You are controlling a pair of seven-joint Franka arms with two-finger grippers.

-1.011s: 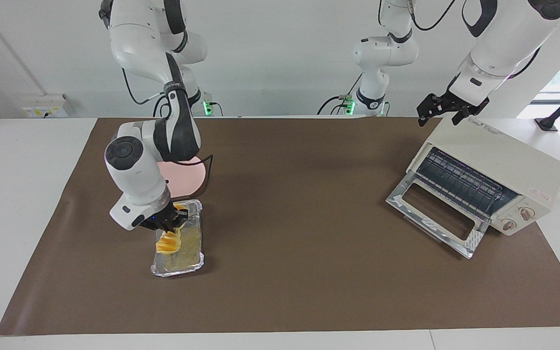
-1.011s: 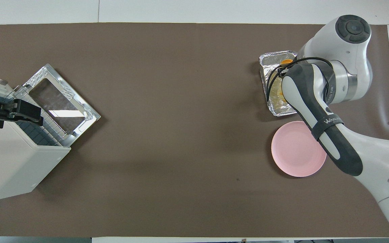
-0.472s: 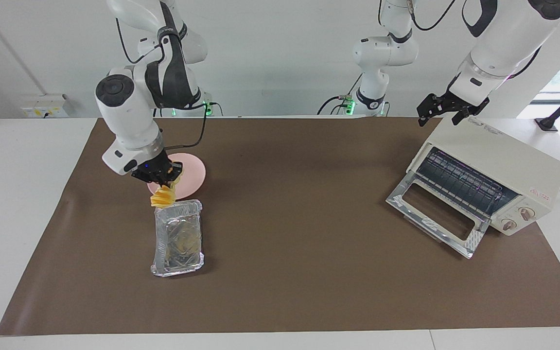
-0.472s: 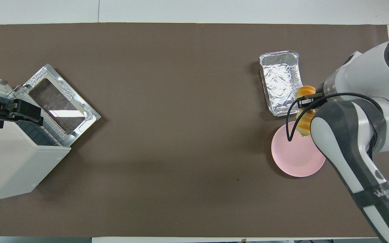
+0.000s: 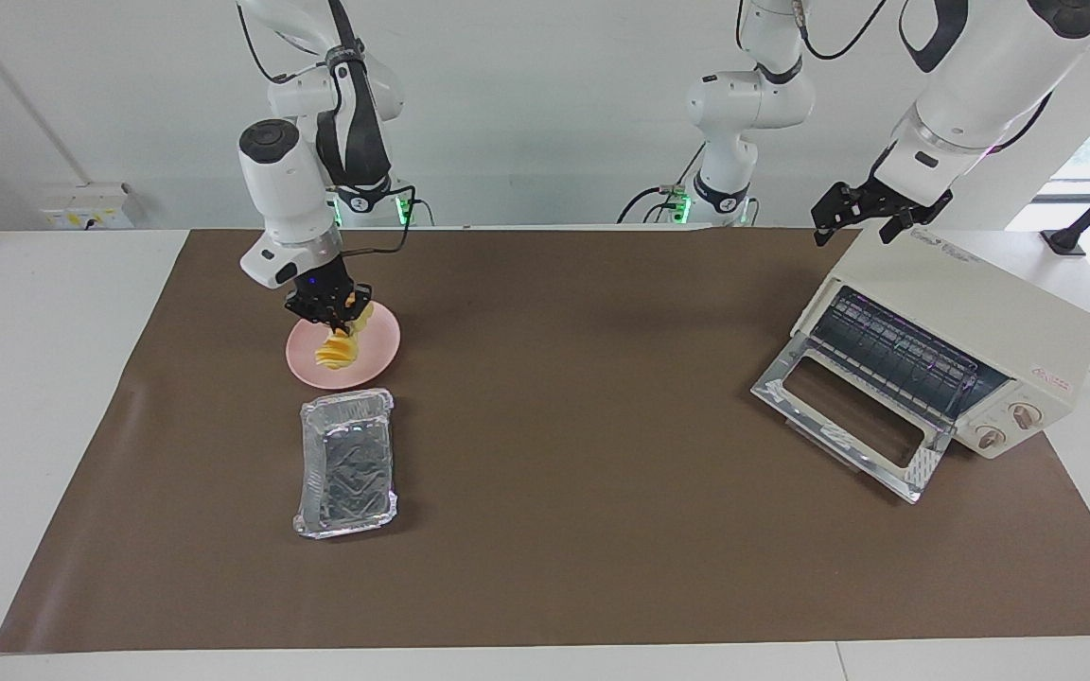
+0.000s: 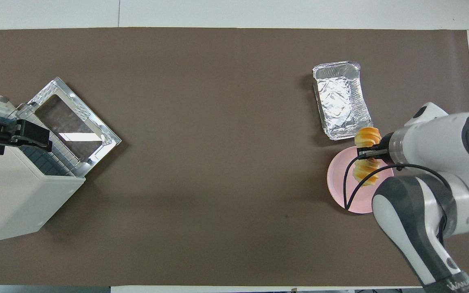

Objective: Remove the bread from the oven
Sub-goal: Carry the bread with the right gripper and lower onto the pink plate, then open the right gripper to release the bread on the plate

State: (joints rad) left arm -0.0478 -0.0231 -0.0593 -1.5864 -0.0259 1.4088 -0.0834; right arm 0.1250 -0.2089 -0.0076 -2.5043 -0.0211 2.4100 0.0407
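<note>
1. The right gripper [image 5: 332, 307] clamps the bread [image 5: 339, 346] and holds it over the pink plate [image 5: 377, 358]; the foil tray [image 5: 346, 465] lies farther from the robots.
2. The left gripper [image 5: 862, 213] waits above the toaster oven [image 5: 980, 312] with fingers spread, holding nothing; the oven door [image 5: 848, 421] hangs open.

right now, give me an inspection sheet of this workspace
surface: brown mat on a white table.
job's things: bread held over the pink plate; oven at the left arm's end, door dropped open, rack bare.
clutter: empty foil tray, farther from the robots than the plate.
end effectors: right end effector shut on the bread; left end effector open, waiting over the oven's top.
cables: black cable looping by the right wrist.
surroundings: wall socket, white wall.
</note>
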